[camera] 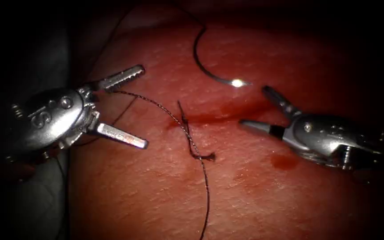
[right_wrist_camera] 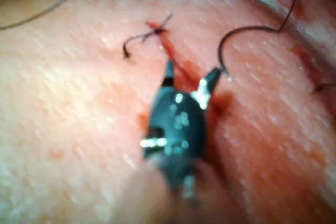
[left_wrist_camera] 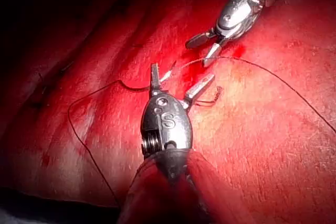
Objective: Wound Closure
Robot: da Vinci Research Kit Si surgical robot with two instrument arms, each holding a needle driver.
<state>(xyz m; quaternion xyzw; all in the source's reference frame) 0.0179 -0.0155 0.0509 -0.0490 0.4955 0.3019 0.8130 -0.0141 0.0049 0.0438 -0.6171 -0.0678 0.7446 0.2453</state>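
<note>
The curved needle lies free on the tissue, above the cut, held by neither tool. My left tool stands open left of the cut with nothing between its jaws. My right tool is open at the cut's right end, just below the needle's glinting tip. Dark thread arcs from beside the left tool over the knot's tail below the cut, then trails down. The left wrist view shows the left tool open. The right wrist view shows the right tool open beside the needle.
A spot of red fluid lies on the tissue under the right tool. A short cut thread end sticks up from the cut. The tissue's left edge drops off under the left tool.
</note>
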